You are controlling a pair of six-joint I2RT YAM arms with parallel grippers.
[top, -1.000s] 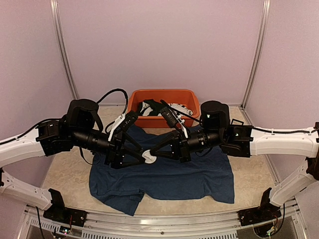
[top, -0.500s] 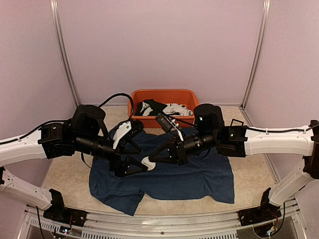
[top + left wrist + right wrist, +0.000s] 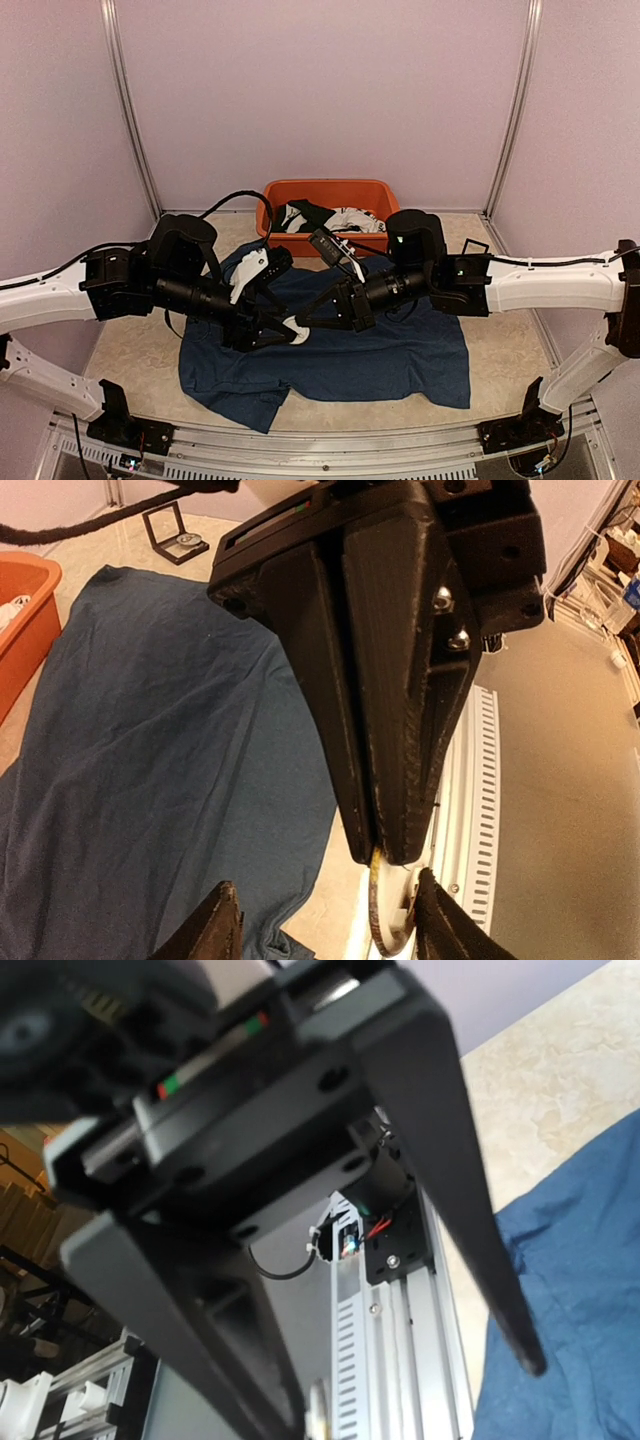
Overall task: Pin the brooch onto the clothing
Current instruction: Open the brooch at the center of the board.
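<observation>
The clothing (image 3: pixel 400 360), a navy T-shirt, lies spread on the table and also shows in the left wrist view (image 3: pixel 150 730). Both grippers meet above its left half. My right gripper (image 3: pixel 301 322) is shut on the edge of the brooch (image 3: pixel 297 331), a small white round piece. In the left wrist view the right gripper (image 3: pixel 378 852) comes down from the top, pinching the brooch (image 3: pixel 378 920) seen edge-on. My left gripper (image 3: pixel 325 922) is open around it, the brooch close to its right finger. In the right wrist view the left gripper's spread fingers (image 3: pixel 500 1290) fill the frame.
An orange tub (image 3: pixel 325 188) with black and white garments (image 3: pixel 330 217) stands behind the shirt. A small black box (image 3: pixel 475 245) lies at the back right. The metal rail (image 3: pixel 320 452) runs along the front edge, close below the grippers in the left wrist view.
Both grippers have moved down over the shirt, the right one still carrying the brooch. The left jaws widened, then narrowed around it.
</observation>
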